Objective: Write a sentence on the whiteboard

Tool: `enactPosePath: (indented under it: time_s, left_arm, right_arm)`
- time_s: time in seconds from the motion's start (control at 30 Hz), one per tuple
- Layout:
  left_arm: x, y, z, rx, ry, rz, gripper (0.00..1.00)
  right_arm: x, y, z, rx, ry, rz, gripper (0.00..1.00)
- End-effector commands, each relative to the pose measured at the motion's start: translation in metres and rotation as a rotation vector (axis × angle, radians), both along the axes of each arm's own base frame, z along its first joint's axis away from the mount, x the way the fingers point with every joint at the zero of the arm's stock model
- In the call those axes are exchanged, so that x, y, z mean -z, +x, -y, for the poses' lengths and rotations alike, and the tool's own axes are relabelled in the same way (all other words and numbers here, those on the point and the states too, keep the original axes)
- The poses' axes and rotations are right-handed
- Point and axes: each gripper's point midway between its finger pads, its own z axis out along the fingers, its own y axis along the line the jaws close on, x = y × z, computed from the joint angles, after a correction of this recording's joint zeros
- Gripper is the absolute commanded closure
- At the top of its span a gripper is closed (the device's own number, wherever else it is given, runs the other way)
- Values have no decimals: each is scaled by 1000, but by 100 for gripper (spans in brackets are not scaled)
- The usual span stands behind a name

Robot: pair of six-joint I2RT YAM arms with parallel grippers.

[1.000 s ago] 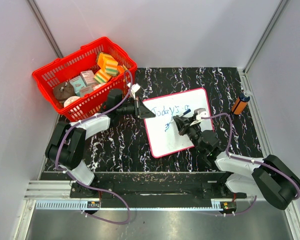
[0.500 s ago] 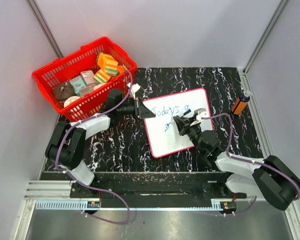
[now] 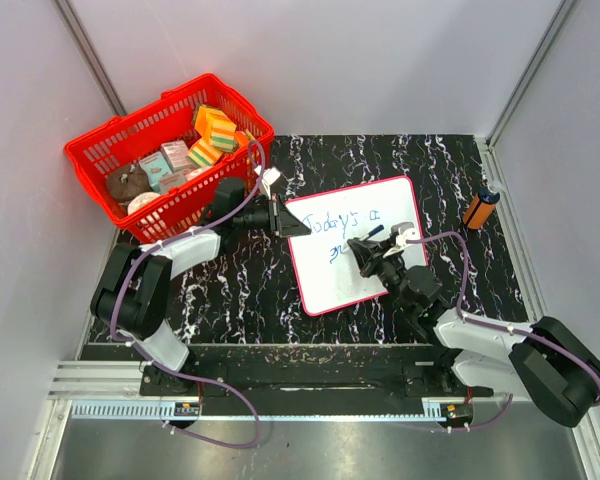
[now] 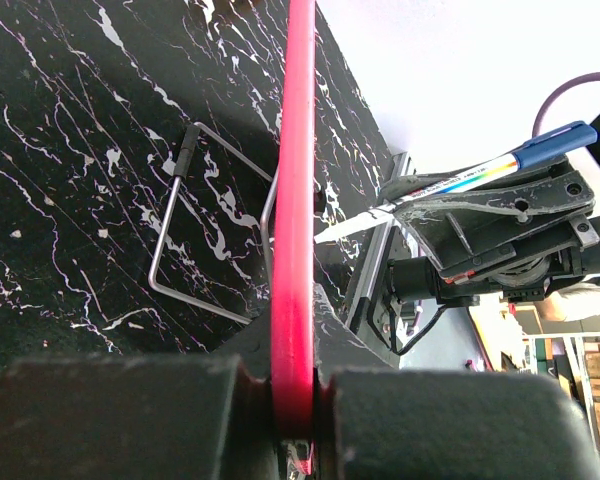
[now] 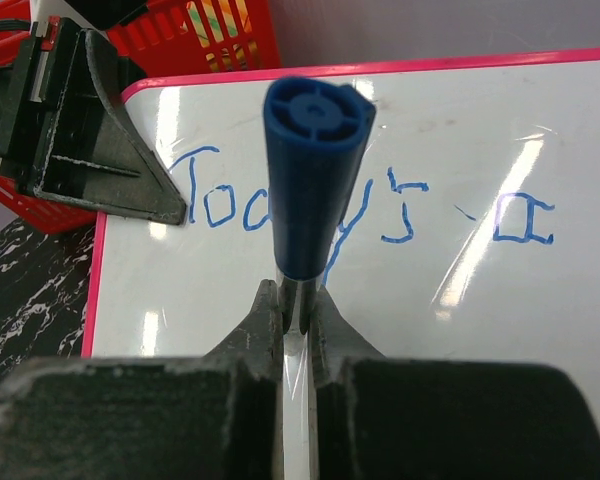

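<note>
The whiteboard (image 3: 330, 285) stands propped up on the table (image 3: 220, 290), directly ahead of the right pincer (image 5: 295, 312). The sentence (image 5: 215, 202) runs in blue along the board's top edge, beyond that pincer. It reads "Today's", with the middle letters hidden in the right wrist view, then a short dash and a squarish "a". The overhead view shows a small blue scribble on a second line, just left of the right pincer, too small to read.

The right pincer is clenched on a blue marker (image 5: 315, 170), whose blunt rear end points up at the wrist camera. The tip is hidden below the fingers, so I cannot tell whether it touches the board. The left pincer (image 4: 293, 395) is clamped on the board's pink rim at its left corner.

The step in hand looks like carrying the second line on. To do it well, the left grip should stay firm so the board cannot slide. The marker should press lightly and evenly, moving rightward with letters sized like those above and clear of wet ink.

The marker's barrel carries a rainbow stripe and fine print, unreadable here. Behind the left pincer stands a red basket (image 3: 98, 150) of packets. An orange and black cylinder (image 3: 479, 209) lies well to the right of the right pincer.
</note>
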Motion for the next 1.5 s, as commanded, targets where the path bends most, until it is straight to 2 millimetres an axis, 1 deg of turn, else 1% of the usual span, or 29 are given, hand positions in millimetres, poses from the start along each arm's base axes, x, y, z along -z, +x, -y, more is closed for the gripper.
enactPosePath:
  time_s: [0.0, 0.2, 0.5, 0.6, 0.63, 0.7, 0.73, 0.83, 0.9, 1.03, 1.07, 1.17, 1.23, 1.3, 1.47]
  left_arm:
    - [41, -5, -12, -27, 129, -14, 100]
    - [42, -5, -12, -27, 131, -17, 100]
    - [42, -5, -13, -27, 133, -14, 100]
    - [40, -5, -12, -26, 131, -13, 100]
    - [42, -5, -13, -25, 133, -15, 100]
    - [42, -6, -13, -23, 134, -14, 100]
    - [42, -6, -13, -24, 134, -13, 100]
    - [42, -6, -13, -26, 134, -14, 100]
    - [41, -5, -13, -26, 131, -11, 100]
    - [41, -6, -12, -24, 131, -11, 100]
    - [41, -6, -12, -23, 130, -11, 100]
    - [41, -7, -11, -16, 131, -10, 100]
    - [41, -8, -11, -16, 131, -13, 100]
    - [42, -8, -11, -20, 130, -11, 100]
    - [41, -8, -11, -18, 127, -11, 100]
  right_arm:
    - [5, -3, 4, 4, 1, -18, 100]
    - [3, 0, 11, 45, -4, -14, 100]
    - [-18, 7, 11, 66, 9, 35, 100]
    - [-29, 3, 10, 46, 29, 64, 100]
    - [-39, 0, 9, 33, 50, 81, 100]
    - [-47, -2, 10, 28, 71, 91, 100]
    - [-57, -4, 12, 32, 92, 108, 100]
    - [-62, 0, 13, 51, 78, 106, 100]
    - [-62, 4, 12, 61, 69, 107, 100]
    - [-53, 16, 2, 61, 51, 83, 100]
    - [-56, 17, 0, 55, 61, 95, 100]
    - [-54, 23, -1, 73, 55, 97, 100]
    - [-59, 25, -2, 77, 52, 107, 100]
    - [-59, 27, -3, 78, 43, 103, 100]
    - [-46, 29, -5, 74, 20, 76, 100]
